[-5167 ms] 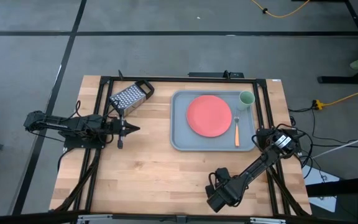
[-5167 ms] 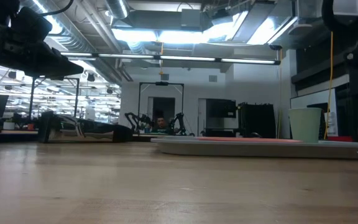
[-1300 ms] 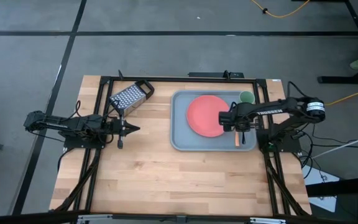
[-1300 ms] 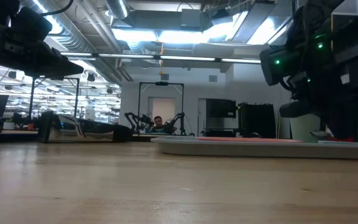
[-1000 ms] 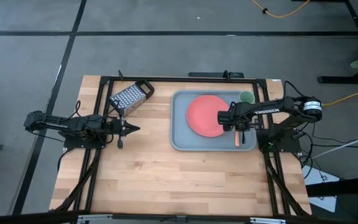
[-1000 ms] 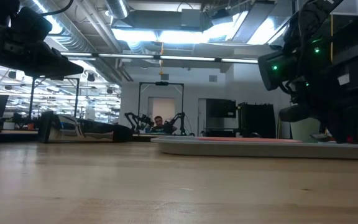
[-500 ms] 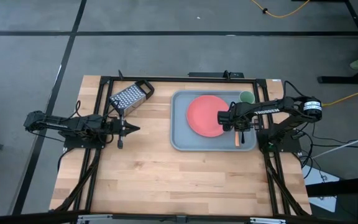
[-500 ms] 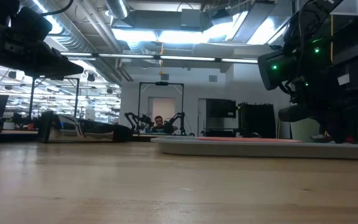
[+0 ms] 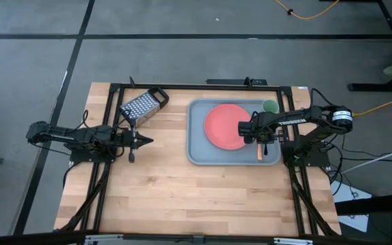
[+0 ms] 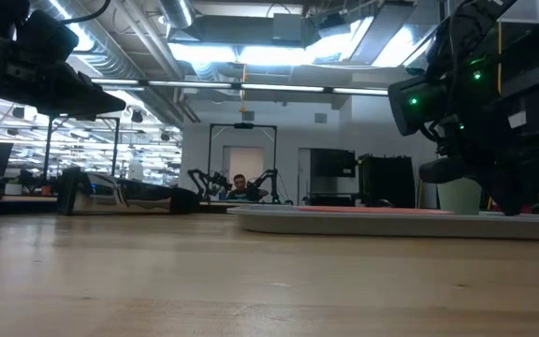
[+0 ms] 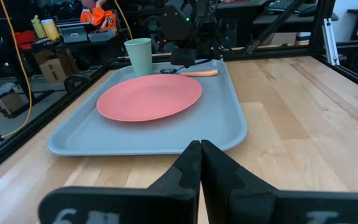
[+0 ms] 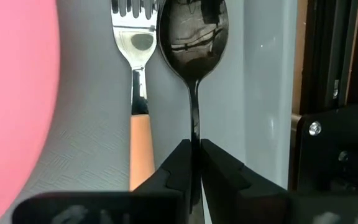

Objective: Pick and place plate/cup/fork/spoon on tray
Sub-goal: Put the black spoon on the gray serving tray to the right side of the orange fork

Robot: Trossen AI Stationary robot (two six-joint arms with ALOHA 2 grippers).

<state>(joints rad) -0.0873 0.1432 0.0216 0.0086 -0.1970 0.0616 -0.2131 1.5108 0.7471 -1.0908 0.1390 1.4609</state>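
Observation:
The grey-blue tray (image 9: 196,153) lies at the table's far right. On it rest the coral-red plate (image 9: 228,126), the pale green cup (image 9: 269,107) in the far right corner, and the orange-handled fork (image 12: 140,130). The dark spoon (image 12: 192,31) lies flat right beside the fork, on the side nearer the tray's right rim. My right gripper (image 12: 196,144) points down over the spoon's handle, its fingers a narrow gap apart with the handle between them. My left gripper (image 9: 148,141) waits shut over the table's left half. My right gripper stands over the spoon's thin handle (image 12: 194,127) from above, one finger close on each side, across the handle. Whether the fingers touch it I cannot tell. The spoon lies flat on the tray floor, bowl toward the far edge.
A metal box grater (image 9: 141,107) lies at the far left of the table. A black frame runs round the table's far edge and sides, close outside the tray's right rim (image 12: 272,93). Bare wood fills the near half.
My right gripper has moved from over the near wood to over the tray's right side, rising a little, then kept still. The plate, cup and fork have stayed where they were.

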